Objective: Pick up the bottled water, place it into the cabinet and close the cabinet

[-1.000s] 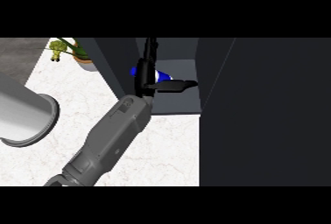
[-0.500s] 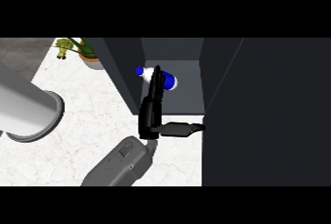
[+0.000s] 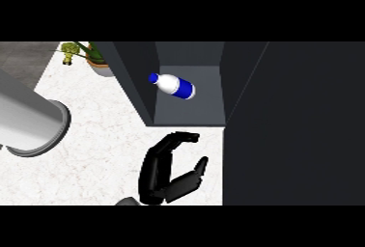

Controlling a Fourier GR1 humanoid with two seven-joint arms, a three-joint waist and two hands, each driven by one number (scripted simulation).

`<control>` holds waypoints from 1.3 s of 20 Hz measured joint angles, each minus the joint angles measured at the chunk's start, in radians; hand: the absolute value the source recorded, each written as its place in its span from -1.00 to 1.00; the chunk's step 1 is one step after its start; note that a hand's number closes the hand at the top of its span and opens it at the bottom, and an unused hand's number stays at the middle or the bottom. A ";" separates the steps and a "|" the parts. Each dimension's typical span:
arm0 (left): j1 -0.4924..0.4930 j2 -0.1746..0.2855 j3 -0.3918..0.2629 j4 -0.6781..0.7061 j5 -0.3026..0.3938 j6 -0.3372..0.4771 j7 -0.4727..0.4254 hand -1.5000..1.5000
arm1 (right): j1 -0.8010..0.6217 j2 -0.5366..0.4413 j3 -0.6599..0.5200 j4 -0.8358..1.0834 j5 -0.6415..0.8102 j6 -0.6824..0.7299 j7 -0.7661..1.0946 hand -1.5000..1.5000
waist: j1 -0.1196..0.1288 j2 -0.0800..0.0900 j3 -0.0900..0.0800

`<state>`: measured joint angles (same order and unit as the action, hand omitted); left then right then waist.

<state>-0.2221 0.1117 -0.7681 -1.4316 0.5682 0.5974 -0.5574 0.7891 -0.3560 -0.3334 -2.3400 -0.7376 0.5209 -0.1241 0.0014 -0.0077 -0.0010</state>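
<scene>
The bottled water (image 3: 173, 86) lies on its side on the grey floor inside the open cabinet (image 3: 137, 79), blue cap towards the upper left, white body with a blue band. No hand touches it. The left hand (image 3: 161, 177) is low in the view, just outside the cabinet's opening and over the white marbled worktop (image 3: 92, 144). It is open and holds nothing, with its fingertips bent towards the cabinet and its thumb set apart. A broad dark panel (image 3: 296, 125) fills the right side. At the left edge is a big grey cylinder (image 3: 28, 126), and a potted plant (image 3: 90, 54) stands at the top left beside the cabinet wall.
</scene>
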 measured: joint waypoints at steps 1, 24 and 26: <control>0.030 0.022 -0.012 -0.030 -0.005 -0.007 -0.003 1.00 | 0.004 -0.007 -0.001 -0.001 0.000 0.010 0.001 1.00 | 0.000 0.000 0.000; 0.446 0.533 0.190 -0.482 0.121 -0.233 -0.059 -1.00 | 0.015 -0.067 0.217 -0.025 0.038 0.222 0.019 1.00 | 0.001 -0.008 -0.006; 0.469 0.564 0.230 -0.504 0.142 -0.247 -0.066 -1.00 | 0.010 -0.074 0.247 -0.026 0.044 0.231 0.028 1.00 | 0.002 -0.009 -0.007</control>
<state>0.2466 0.6759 -0.5379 -1.9353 0.7104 0.3500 -0.6239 0.7993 -0.4302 -0.0864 -2.3661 -0.6936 0.7523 -0.0960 0.0036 -0.0166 -0.0076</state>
